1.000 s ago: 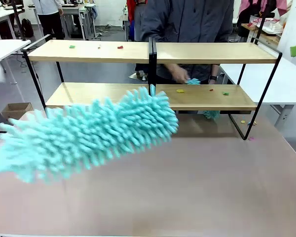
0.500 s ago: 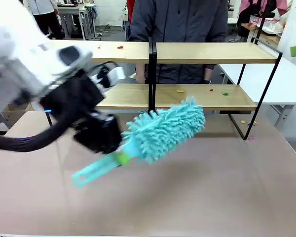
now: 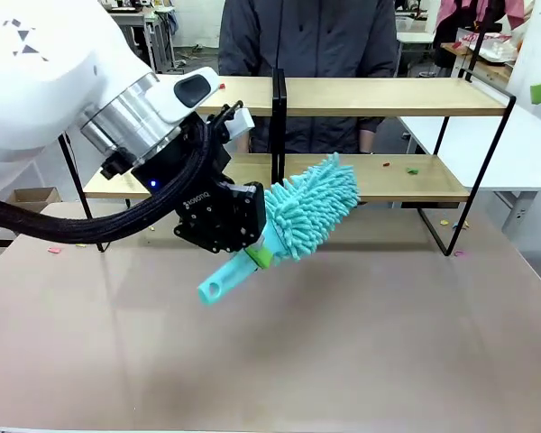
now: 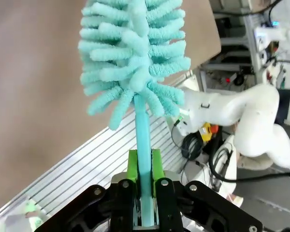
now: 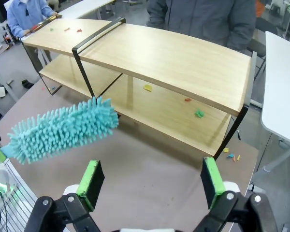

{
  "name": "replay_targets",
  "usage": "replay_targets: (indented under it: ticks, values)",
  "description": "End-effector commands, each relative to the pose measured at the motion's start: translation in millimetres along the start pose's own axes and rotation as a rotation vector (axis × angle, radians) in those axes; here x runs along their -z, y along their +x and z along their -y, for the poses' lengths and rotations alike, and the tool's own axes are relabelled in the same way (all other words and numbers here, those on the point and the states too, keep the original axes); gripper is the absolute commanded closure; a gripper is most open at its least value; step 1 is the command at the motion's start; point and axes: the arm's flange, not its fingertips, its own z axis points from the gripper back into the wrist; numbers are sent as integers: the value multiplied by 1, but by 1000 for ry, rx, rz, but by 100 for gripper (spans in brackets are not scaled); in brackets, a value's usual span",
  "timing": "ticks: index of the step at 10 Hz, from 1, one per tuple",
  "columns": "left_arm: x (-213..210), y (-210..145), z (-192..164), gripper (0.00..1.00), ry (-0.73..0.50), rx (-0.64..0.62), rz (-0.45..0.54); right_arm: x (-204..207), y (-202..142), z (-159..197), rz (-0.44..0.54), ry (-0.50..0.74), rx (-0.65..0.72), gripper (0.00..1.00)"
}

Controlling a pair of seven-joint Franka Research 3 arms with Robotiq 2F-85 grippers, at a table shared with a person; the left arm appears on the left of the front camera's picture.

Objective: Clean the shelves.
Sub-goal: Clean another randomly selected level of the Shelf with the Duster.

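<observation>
The shelves stand across the far half of the table, two light-wood boards in a black frame with a central upright. My left gripper is shut on the handle of a turquoise fluffy duster, whose head points up and right, just in front of the lower board. In the left wrist view the green pads clamp the duster's thin handle. My right gripper hangs open and holds nothing, above the table in front of the shelves, with the duster to its left.
Small coloured scraps lie on the lower board, on the top board's left end and on the table by the frame's right foot. A person stands behind the shelves. A white table adjoins at the right.
My left arm swung in from the left and carried the duster toward the shelves, its head now near the lower board. The person's hand drew back from the lower board.
</observation>
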Motion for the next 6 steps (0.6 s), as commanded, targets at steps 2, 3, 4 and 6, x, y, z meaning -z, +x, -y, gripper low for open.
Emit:
replay_targets:
  ticks: [2,3,4,6]
  values:
    - [10,9,4,87,96,-82,44,0,0,1,3,0,-1,0]
    - [23,21,16,87,203,-115,112,0,0,1,3,0,-1,0]
    - [36,31,31,87,230,-112,92,0,0,1,3,0,-1,0]
    - [51,42,58,87,275,-139,174,0,0,1,3,0,-1,0]
